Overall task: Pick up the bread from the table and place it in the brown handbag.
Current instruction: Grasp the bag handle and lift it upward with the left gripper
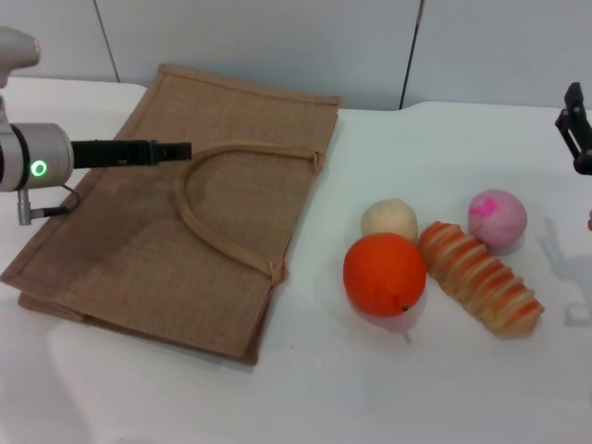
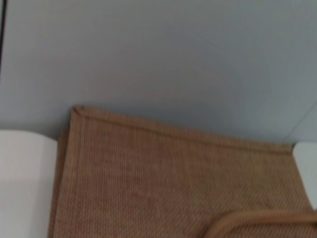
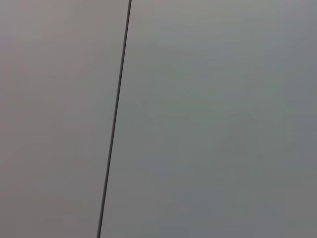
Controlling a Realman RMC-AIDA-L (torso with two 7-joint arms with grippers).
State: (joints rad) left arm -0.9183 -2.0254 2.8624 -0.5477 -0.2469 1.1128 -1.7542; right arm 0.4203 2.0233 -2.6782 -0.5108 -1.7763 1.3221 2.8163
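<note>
Right now I see the bread [image 1: 480,277] lying on the white bench [image 1: 370,388] at the near right, its striped length running from far-left to near-right. Its far-left end sits just beside the orange fruit [image 1: 385,274], which is to its left. A small cream bun [image 1: 389,220] lies just beyond the fruit, and a pink ball [image 1: 498,220] lies just beyond the bread.

My brown handbag [image 1: 176,231] lies flat on the left half of the bench, well apart from the bread, with its looped handle [image 1: 217,208] resting on top of the burlap.

My left hand [image 1: 171,151] reaches in from the left edge and hangs over the far part of the bag, beside the handle loop; its fingers are partly open and hold nothing. My right hand [image 1: 577,129] sits at the far right edge, only partly in view, and I cannot tell how it is set. My right wrist camera shows only a grey wall panel [image 3: 198,119].
</note>
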